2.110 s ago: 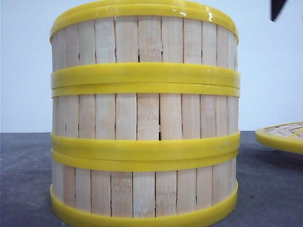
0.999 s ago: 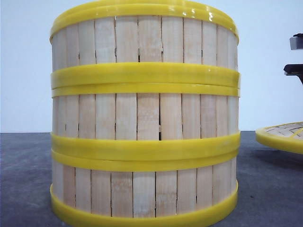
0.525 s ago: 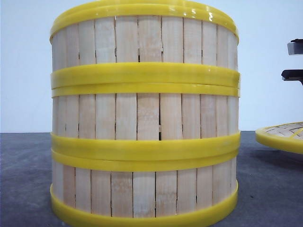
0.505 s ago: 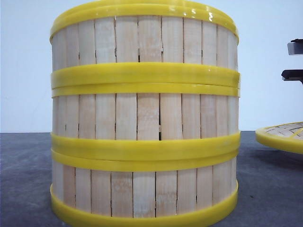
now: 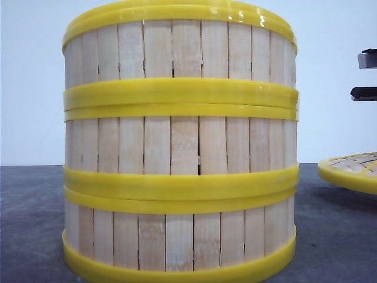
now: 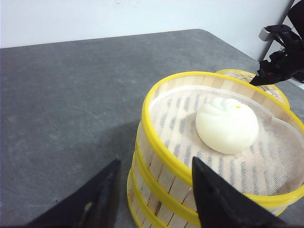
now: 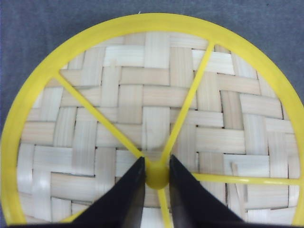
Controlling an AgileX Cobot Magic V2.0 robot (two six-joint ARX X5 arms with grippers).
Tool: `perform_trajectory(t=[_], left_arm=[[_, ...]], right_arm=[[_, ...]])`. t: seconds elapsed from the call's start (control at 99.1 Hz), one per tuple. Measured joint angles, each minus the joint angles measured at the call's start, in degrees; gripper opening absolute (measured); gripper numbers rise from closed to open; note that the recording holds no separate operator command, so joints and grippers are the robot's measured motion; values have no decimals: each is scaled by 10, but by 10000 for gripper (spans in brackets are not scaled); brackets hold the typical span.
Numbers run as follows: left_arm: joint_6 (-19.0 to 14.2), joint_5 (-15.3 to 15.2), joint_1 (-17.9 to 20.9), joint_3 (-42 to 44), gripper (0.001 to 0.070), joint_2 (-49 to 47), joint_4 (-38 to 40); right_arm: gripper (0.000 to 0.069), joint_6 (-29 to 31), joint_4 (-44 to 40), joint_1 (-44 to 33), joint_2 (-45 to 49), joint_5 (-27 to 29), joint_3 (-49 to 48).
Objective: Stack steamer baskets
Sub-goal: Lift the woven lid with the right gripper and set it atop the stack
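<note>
- Three steamer baskets (image 5: 179, 147) sit stacked on your tabletop (image 6: 71, 95); a white bun (image 6: 227, 124) lies in the top one.
- L gripper (image 6: 152, 199): jaws spread, beside the stack, holding nothing.
- R gripper (image 7: 156, 190): jaws pinch the knob (image 7: 156, 176) of the woven lid (image 7: 152, 95).

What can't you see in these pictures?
- Front view: the stacked steamer baskets fill the frame; their wall hides the insides and the bun.
- Front view: the lid is cut by the edge.
- Left wrist view: the lower baskets' contents, covered by the top basket.
</note>
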Motion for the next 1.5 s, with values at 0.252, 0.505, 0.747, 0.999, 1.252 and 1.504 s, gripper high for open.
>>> perform_trajectory(t=[0.252,0.505,0.747,0.999,1.252,1.504], left_arm=[[0,0,0,0,275,0,0],[0,0,0,0,275,0,0],[0,0,0,0,275,0,5],[0,0,0,0,275,0,5],[0,0,0,0,275,0,5],[0,0,0,0,275,0,5]], right_arm=[[63,0,-31,0,-3,4,28],[62,0,-101,14,-41,-34,130],[62,-9,-193,77,-52,-92,226],[62,-22,-249,200,-52,-97,347],[61,-22,-257,341,-52,-94,388],[60,-30,-284,450,-19,-67,388]])
